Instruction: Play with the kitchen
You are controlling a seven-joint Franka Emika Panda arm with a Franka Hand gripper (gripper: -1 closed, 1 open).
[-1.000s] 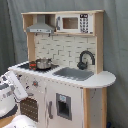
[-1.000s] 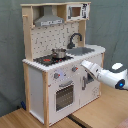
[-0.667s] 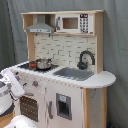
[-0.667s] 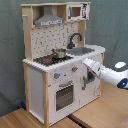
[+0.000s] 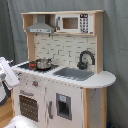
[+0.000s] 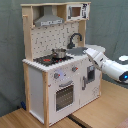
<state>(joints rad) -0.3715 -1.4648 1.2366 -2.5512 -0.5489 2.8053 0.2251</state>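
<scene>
The toy kitchen stands upright on the wooden floor, its long axis vertical, with the stovetop, small pot, sink and black faucet along the counter. In the second exterior view your arm comes in from the second exterior view's right, its end close to the counter's sink-side edge. The gripper is visible there, and it is open and not holding anything. The kitchen lies toward the second exterior view's left of the arm, counter features nearest.

A small metal pot is sitting on the black stovetop of the tall white and light-wood toy kitchen, with the grey sink lying to the first exterior view's right of it.
</scene>
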